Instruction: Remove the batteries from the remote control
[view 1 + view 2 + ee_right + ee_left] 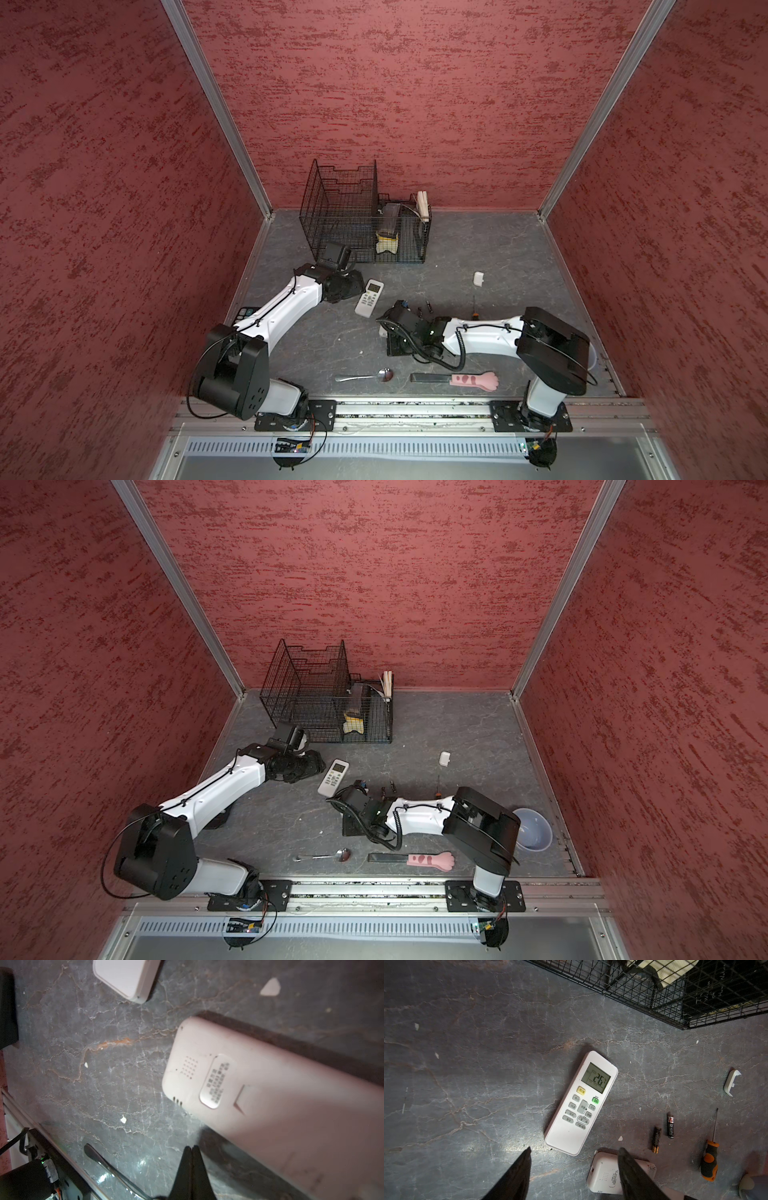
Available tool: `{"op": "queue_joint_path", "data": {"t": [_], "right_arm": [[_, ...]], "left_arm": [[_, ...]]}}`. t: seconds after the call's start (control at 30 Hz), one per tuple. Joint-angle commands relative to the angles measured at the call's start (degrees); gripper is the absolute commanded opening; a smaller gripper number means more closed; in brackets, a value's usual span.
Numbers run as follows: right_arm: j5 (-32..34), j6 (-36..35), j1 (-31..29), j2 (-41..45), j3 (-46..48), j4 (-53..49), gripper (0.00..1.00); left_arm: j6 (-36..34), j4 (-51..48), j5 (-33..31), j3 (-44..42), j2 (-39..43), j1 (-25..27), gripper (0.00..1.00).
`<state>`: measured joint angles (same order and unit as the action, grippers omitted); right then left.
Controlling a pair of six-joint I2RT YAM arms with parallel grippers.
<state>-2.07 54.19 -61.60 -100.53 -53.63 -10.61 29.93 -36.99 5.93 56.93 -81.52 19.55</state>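
At the near edge of the tabletop (316, 345): a spoon (365, 376) and a pink paw-shaped tool (457, 380) lie nearer than the right end effector (192, 1149), apart from it.
Right end effector: fingertips pressed together, pinching nothing; the tips sit just beside the long edge of the face-down remote (259, 1095), and contact cannot be told.
Face-down remote: white, back upward, flat on the tabletop right at the right end effector; in both top views that wrist hides most of it.
Bowl (536, 829): pale, well to the right of the right end effector, past that arm's elbow.
Batteries (656, 1139): two black cylinders with gold ends lie loose and side by side, not touching, just beyond the right end effector and outside both remotes.
Screwdriver (709, 1159): orange-and-black handle, just right of the batteries, shaft pointing toward the back.
Face-up remote (581, 1103): white, display showing 26, between the left end effector (575, 1152) and the batteries.
Left end effector: fingers spread, holding nothing, close beside the face-up remote without touching it.
Battery cover (732, 1082): small white piece, beyond the screwdriver, well apart from both end effectors.
Wire basket (365, 224): farthest back, just beyond the left end effector.
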Motion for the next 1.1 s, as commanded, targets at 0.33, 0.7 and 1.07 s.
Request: {"op": "queue_joint_path", "data": {"t": [0.33, 0.7, 1.07], "right_arm": [[2.12, -4.88, 7.94, -0.92, -0.22, -1.94, 0.00], [-1.94, -10.19, 15.44, -6.58, -5.87, 1.87, 0.00], [-3.91, -11.33, 16.57, -4.33, -6.06, 1.69, 0.00]], "left_arm": [[-1.10, -0.23, -0.31, 1.35, -3.02, -0.47, 0.69], [-1.85, -1.33, -1.31, 3.08, -7.53, 1.16, 0.72], [-7.58, -2.69, -7.12, 10.23, -17.02, 6.11, 0.74]]}}
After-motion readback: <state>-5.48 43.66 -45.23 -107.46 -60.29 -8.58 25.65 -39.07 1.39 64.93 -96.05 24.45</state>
